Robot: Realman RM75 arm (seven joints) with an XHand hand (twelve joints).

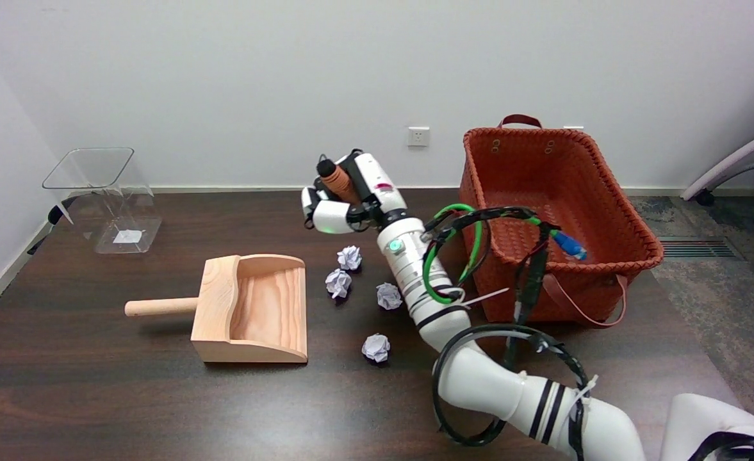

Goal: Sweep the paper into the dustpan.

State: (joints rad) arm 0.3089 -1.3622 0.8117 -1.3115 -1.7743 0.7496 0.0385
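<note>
Several crumpled white paper balls lie on the dark table, among them one (349, 257) just below my hand, one (338, 282) nearest the dustpan's mouth, and one (376, 347) closest to the front. The wooden dustpan (252, 307) sits to their left, its open mouth facing right toward the balls and its round handle (159, 307) pointing left. My right hand (351, 198) hovers behind the paper balls and grips a brown handle with a black tip (335, 178) that sticks up and to the left. The lower end of that tool is hidden behind the hand.
A woven orange basket (607, 218) stands right of my arm, close to the forearm cables. A clear plastic bin (104, 198) sits at the back left. A wall socket (418, 136) is on the wall behind. A chair base (735, 160) shows at the far right.
</note>
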